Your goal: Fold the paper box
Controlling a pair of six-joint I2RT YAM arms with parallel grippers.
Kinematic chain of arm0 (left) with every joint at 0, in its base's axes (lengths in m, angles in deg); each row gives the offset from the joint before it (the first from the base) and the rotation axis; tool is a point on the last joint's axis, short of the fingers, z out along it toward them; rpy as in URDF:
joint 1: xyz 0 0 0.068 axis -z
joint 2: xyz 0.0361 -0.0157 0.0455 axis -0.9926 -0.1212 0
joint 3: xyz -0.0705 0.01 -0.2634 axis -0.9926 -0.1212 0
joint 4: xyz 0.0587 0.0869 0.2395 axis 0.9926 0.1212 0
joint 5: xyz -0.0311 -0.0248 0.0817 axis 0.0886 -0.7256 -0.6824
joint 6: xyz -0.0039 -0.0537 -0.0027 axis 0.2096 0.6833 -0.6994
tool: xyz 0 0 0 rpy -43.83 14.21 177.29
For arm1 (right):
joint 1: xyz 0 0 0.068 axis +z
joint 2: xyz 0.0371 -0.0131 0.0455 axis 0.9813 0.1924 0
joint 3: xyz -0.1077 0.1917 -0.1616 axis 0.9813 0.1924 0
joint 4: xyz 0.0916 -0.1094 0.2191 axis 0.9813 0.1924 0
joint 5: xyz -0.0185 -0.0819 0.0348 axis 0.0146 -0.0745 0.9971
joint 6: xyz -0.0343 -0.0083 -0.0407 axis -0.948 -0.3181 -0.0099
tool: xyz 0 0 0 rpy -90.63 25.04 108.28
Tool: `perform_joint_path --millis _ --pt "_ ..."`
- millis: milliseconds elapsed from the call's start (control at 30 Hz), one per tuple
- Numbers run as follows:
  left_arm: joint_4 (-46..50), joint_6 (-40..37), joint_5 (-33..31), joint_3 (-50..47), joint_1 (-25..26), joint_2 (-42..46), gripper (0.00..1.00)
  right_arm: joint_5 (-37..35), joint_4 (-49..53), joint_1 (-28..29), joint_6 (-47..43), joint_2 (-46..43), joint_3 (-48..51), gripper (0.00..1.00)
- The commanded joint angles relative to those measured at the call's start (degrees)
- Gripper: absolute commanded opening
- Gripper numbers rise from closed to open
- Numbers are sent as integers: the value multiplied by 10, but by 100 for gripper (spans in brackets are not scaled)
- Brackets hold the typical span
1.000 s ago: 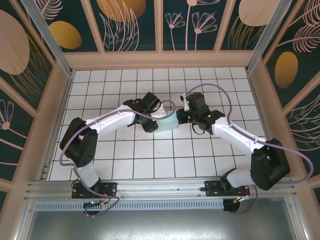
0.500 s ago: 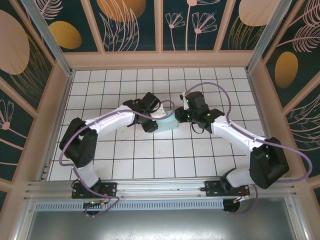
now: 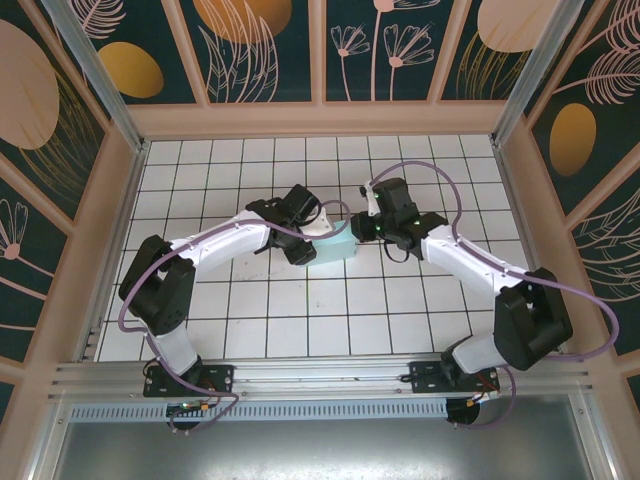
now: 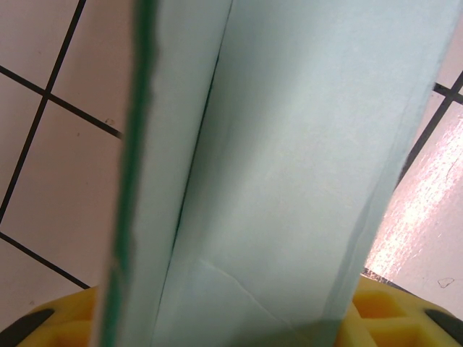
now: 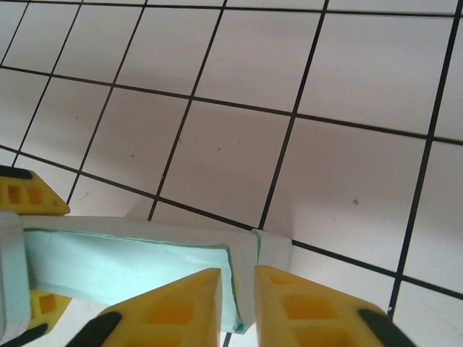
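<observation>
The paper box [image 3: 337, 248], seemingly light and easily creased, sits clamped across the half-spread left gripper [image 4: 231, 322], while the nearly closed right gripper [image 5: 239, 282] is closing on its thin end wall, probably the safest hold.

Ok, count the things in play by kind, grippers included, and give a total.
paper box: 1
grippers: 2, the left gripper and the right gripper
Total: 3

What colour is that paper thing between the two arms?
The paper box is pale aqua; the left wrist view shows it best.
</observation>
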Motion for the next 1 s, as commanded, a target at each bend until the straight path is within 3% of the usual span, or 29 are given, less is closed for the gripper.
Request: perform_joint_path --millis 0,67,167,367,467,967 --pt "28 -7 0 -7 -1 -17 45 13 8 -1 -7 15 -28 14" --pt "28 -7 -1 -8 -2 -16 45 11 11 -1 -7 23 -34 12" --pt "29 -7 -4 -10 -2 -17 46 13 12 -2 -6 26 -40 0" --pt "29 -6 -4 -9 -1 -19 46 8 20 -1 2 16 -42 8" --pt "29 -5 -7 -9 -2 -20 46 7 23 -1 3 15 -42 0" --pt "25 -5 -30 -14 1 -23 47 -29 31 5 96 12 -53 0"
